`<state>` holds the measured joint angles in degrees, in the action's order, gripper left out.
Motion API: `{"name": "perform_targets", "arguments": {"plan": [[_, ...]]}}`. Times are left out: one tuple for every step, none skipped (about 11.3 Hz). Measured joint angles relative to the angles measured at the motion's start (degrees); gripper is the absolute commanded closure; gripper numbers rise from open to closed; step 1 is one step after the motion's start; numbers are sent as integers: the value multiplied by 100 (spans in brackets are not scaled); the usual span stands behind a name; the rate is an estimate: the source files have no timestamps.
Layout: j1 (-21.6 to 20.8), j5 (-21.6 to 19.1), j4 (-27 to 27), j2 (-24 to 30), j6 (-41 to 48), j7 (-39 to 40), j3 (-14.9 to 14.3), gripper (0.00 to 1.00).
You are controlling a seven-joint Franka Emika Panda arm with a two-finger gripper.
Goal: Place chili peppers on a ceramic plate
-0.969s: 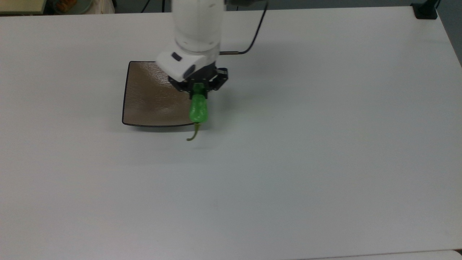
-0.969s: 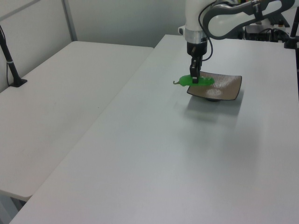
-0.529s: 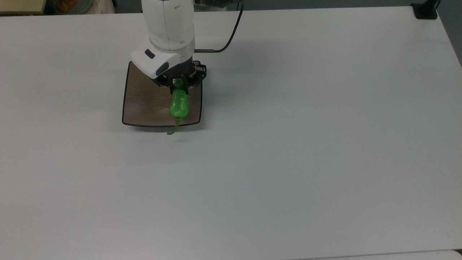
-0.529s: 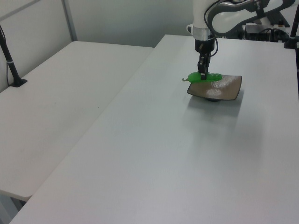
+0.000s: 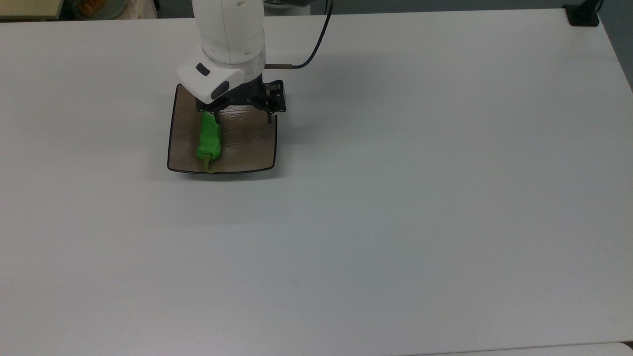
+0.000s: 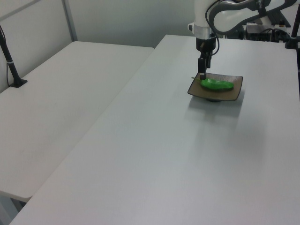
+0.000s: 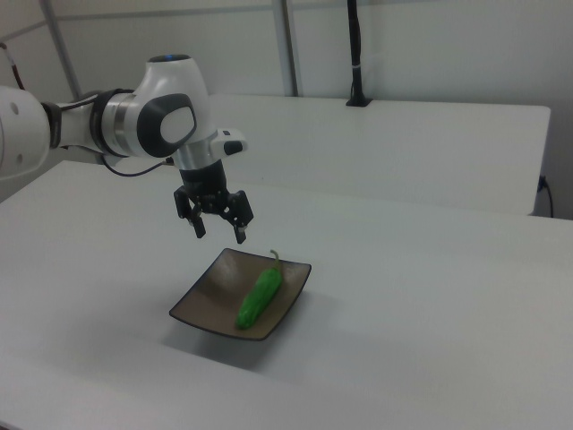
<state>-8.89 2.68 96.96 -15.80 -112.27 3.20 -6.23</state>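
White and bare over most of its top, the bench [image 5: 395,198] carries the scene, and a second pale table [image 6: 61,108] stands beside it on the left view's left, with a black post [image 6: 9,56] clamped near its far edge. Behind, in the right view, another long table [image 7: 403,143] runs along a plain wall.

Next in size is the white arm [image 7: 134,121], reaching in from the right view's left and bending down over the plate; a black cable [image 5: 316,39] loops off it in the top view.

On the bench, toward the top view's upper left, sits the square brown plate [image 5: 247,143] with a thin dark rim and slightly raised corners. It rests flat, well apart from the bench edges.

Above the plate's far edge hangs the pincer [image 7: 218,227], its two black fingers spread wide and holding nothing. In the right view it is clearly off the plate, with open air beneath the fingertips.

Smallest is the green pepper [image 5: 209,140], lying on the plate toward the top view's left side, lengthwise from the far edge to the near edge. Its thin stem [image 5: 209,165] points to the near rim in the top view and curls up over the rim in the right view. The pepper [image 7: 260,297] is apart from the pincer.
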Motion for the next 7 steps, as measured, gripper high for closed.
{"name": "perform_targets", "arguments": {"plan": [[13,0,-2,67,0,-1,0,0],[41,-1,-3,178,0,-6,-1,0],[92,-2,-1,318,48,-8,-3,0],[189,-107,-3,497,241,-5,-6,0],[324,-348,0,718,442,5,-8,0],[476,-567,15,944,548,15,-2,0],[620,-729,46,1167,593,41,34,0]]}}
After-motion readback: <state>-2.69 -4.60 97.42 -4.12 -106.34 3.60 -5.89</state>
